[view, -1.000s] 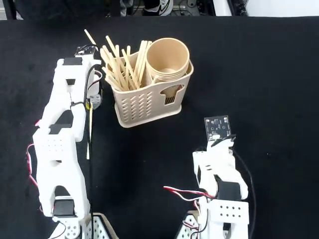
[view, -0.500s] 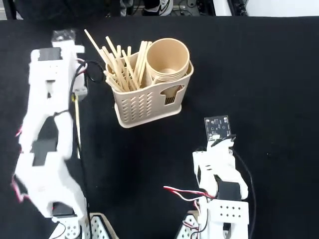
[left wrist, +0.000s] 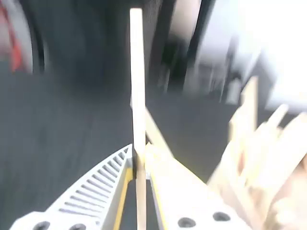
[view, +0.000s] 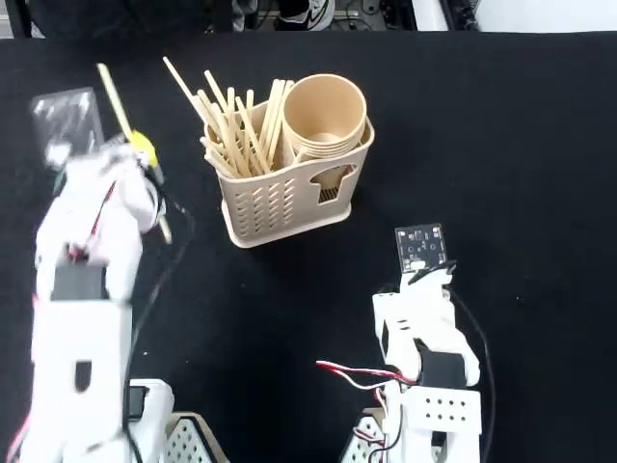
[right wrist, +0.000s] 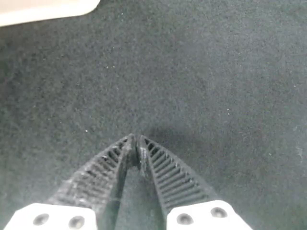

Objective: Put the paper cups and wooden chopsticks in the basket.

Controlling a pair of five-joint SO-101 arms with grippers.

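**While Clamped Tight, Steer for the Basket**

Left gripper [view: 143,154] seemingly raised off the black table [view: 501,145], beside the basket [view: 280,207], fingers clamped on a single wooden chopstick [view: 118,101] with a long stretch sticking out past the fingertips. Tilted in the high view, far end leaning away from the basket. Already inside the basket: stacked paper cups [view: 325,111] in one compartment, a fanned bundle of chopsticks [view: 236,130] in the other, the one nearer this arm. Right gripper [right wrist: 135,141] low over bare table, fingers together on nothing.

Probably the carry-and-drop step, with little of the task left, judging by the table.

To do it well:
- Keep the squeeze firm against any pivoting of the thin stick between the pads.
- Lift high enough to clear the splayed ends of the bundle.
- Bring the stick nearer upright, lower end first, over the bundle's compartment — not the cups'.
- Open only with the lower end well inside the rim.
- Come in gently — easy to knock the leaning sticks out or tip the light basket.
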